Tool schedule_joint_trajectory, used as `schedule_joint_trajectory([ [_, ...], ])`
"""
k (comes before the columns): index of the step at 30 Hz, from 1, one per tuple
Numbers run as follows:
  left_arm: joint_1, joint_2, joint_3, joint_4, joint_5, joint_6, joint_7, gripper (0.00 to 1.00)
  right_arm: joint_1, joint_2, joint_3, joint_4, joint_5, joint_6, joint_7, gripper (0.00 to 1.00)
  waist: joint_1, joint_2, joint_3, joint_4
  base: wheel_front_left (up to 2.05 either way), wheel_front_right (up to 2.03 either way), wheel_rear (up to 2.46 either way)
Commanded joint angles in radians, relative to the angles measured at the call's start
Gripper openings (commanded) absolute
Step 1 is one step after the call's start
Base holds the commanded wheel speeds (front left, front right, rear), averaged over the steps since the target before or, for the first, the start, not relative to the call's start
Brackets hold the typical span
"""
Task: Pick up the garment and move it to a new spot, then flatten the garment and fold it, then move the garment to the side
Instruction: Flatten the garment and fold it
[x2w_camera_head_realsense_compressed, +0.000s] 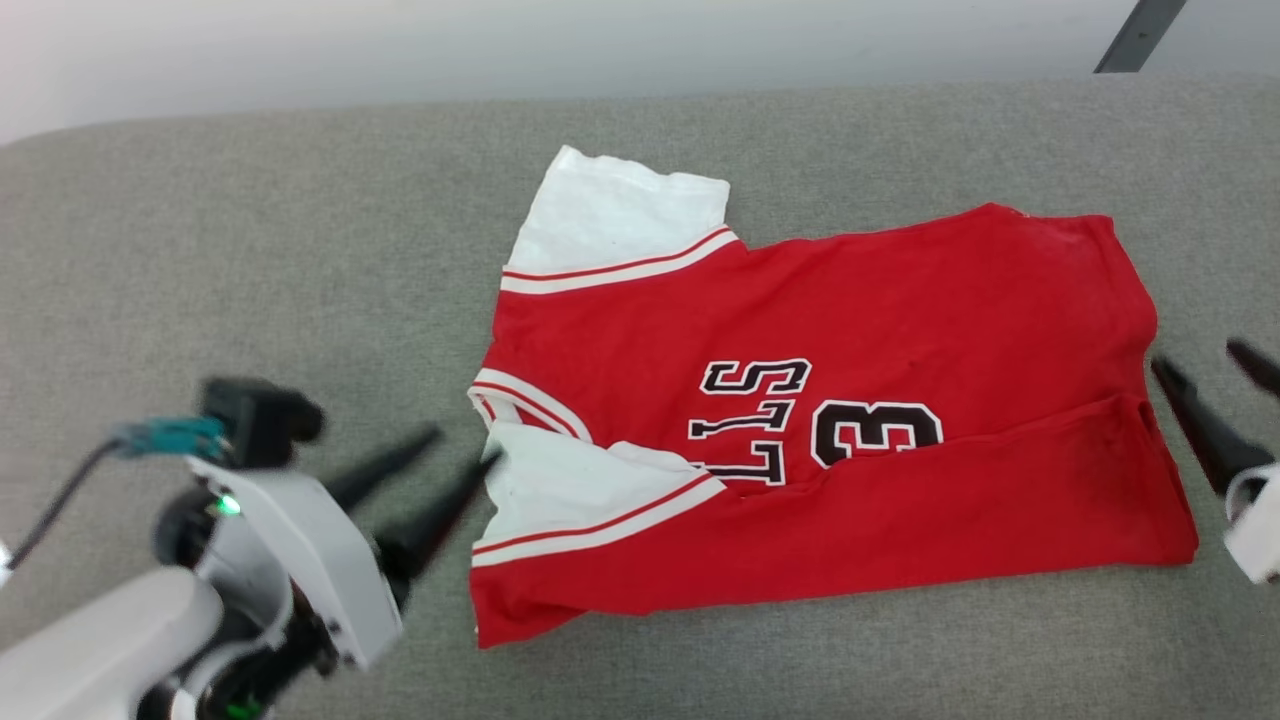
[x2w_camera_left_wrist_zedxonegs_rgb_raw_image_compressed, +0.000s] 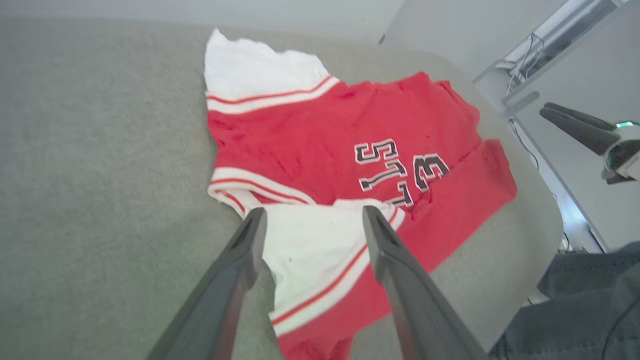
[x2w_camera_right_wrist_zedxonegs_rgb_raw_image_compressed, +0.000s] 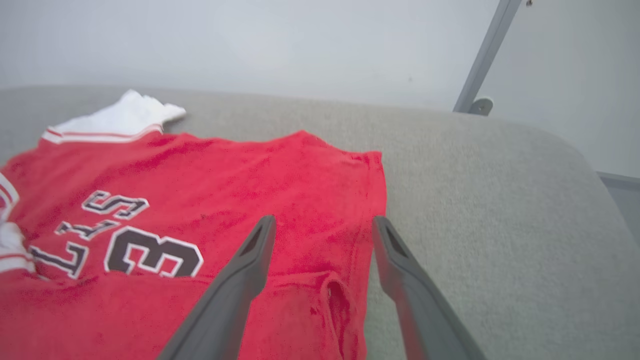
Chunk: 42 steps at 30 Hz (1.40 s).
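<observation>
Head view has one garment (x2w_camera_head_realsense_compressed: 850, 420), a red jersey, lying spread on the grey padded surface (x2w_camera_head_realsense_compressed: 250, 250), its near long edge turned up over itself as far as the number print (x2w_camera_head_realsense_compressed: 878, 432). By my reading, that makes one fold done and more to come. Two grippers flank it. The left gripper (x2w_camera_head_realsense_compressed: 465, 445) is at the garment's left end, beside the nearer of its two white sleeve panels (x2w_camera_head_realsense_compressed: 570, 495), with its fingers set well apart and holding nothing. The right gripper (x2w_camera_head_realsense_compressed: 1193, 354) is just off the garment's right end, its fingers likewise spread and empty. The left gripper's picture is blurred, but its fingertips hang clear above the cloth and do not touch it. The main risk is a shallow pinch at either end: taking only the top layer would peel the turned-up edge open and undo the fold. Uneven lifting by the two arms would skew the jersey, and dragging it across the napped surface could bunch the lower layer. The loose white sleeve at the left end could also flop out of line.
</observation>
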<state>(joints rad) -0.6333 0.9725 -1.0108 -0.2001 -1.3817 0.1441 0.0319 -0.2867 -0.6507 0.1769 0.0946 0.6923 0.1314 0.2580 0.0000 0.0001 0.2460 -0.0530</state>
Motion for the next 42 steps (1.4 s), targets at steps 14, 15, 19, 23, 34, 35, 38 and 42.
schedule_joint_trajectory([
  [14, -0.345, -0.221, 0.075, 0.482, 0.190, -0.020, -0.098, 1.00, -0.095, 0.311, -0.168, -0.026, -0.212, -0.002, -0.347, 1.00, 0.0000, -0.0001, 0.099, -0.134, 0.00, 0.00, 0.00],
  [15, -0.385, -0.244, 0.075, 0.529, 0.198, -0.023, -0.084, 1.00, -0.095, 0.320, -0.172, -0.033, -0.216, -0.002, -0.352, 1.00, 0.0000, -0.0001, 0.111, -0.152, 0.00, 0.00, 0.00],
  [19, -0.531, -0.309, 0.058, 0.728, 0.242, -0.047, -0.029, 1.00, -0.099, 0.353, -0.184, -0.059, -0.220, -0.002, -0.379, 1.00, 0.0000, -0.0001, 0.150, -0.228, 0.00, 0.00, 0.00],
  [23, -0.633, -0.343, 0.024, 0.903, 0.260, -0.092, 0.076, 1.00, -0.096, 0.378, -0.161, -0.074, -0.219, -0.002, -0.394, 1.00, 0.0000, -0.0001, 0.181, -0.302, 0.00, 0.00, 0.00],
  [34, -0.763, -0.341, -0.070, 1.175, 0.224, -0.174, 0.574, 1.00, -0.086, 0.385, -0.106, -0.044, -0.191, -0.002, -0.395, 1.00, 0.0000, -0.0001, 0.239, -0.406, 0.00, 0.00, 0.00],
  [35, -0.769, -0.340, -0.077, 1.186, 0.223, -0.179, 0.603, 1.00, -0.089, 0.383, -0.102, -0.044, -0.189, -0.002, -0.397, 1.00, 0.0000, -0.0001, 0.243, -0.409, 0.00, 0.00, 0.00],
  [38, -0.785, -0.329, -0.106, 1.207, 0.249, -0.200, 0.652, 1.00, -0.099, 0.378, -0.096, -0.043, -0.179, -0.002, -0.396, 1.00, 0.0000, -0.0001, 0.252, -0.412, 0.00, 0.00, 0.00],
  [42, -0.793, -0.322, -0.126, 1.227, 0.277, -0.209, 0.645, 1.00, -0.114, 0.368, -0.088, -0.051, -0.172, -0.002, -0.390, 1.00, 0.0000, -0.0001, 0.264, -0.405, 0.00, 0.00, 0.00],
])
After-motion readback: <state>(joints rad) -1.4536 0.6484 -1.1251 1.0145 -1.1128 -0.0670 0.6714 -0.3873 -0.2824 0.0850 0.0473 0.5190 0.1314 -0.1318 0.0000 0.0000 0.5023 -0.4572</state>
